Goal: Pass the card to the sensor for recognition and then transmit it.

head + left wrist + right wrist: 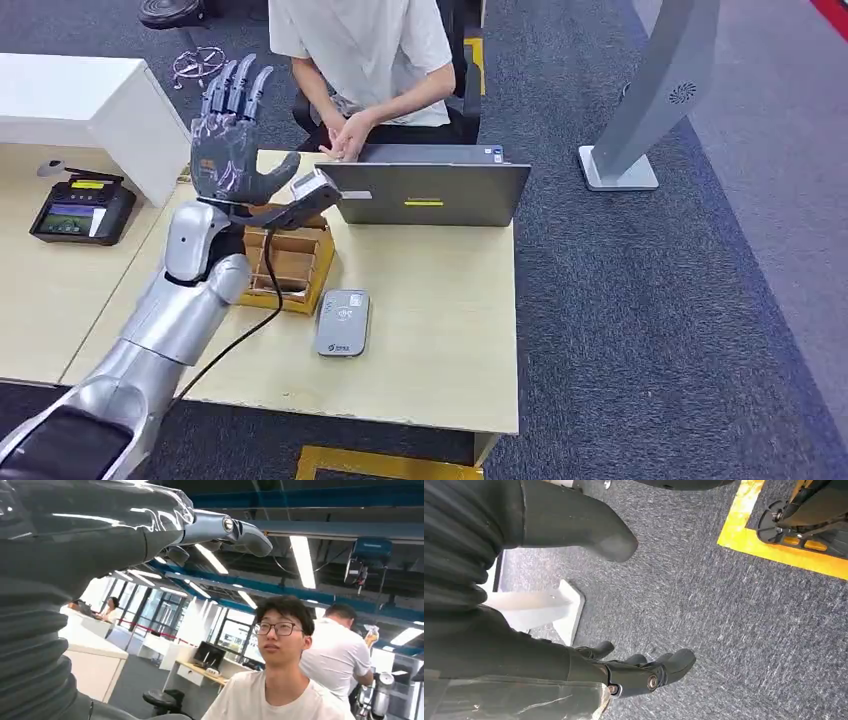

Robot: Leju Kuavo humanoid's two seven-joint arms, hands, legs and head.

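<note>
- L hand (232,150) is hanging high over the surface (430,330), up and beyond the sensor (342,323) on the person's (365,50) side. Palm is standing upright, prob. presenting toward the person for the hand-over.
- Its fingers (238,85) are spreading wide and pointing up, thumb out sideways. They're gripping nothing I can make out.
- Card: can't locate it w/ certainty. A pale rectangle is showing on the sensor's top, either a card or a printed mark, so its long axis and heading can't be told.
- Sensor is lying flat, long axis running near-to-far, w/ the wooden holder (290,265) just beside it.
- Laptop (425,195) is standing beyond the sensor.
- R hand (644,672) is hanging over carpet, fingers loosely bent and apart, holding nothing. Prob. just parked.
</note>
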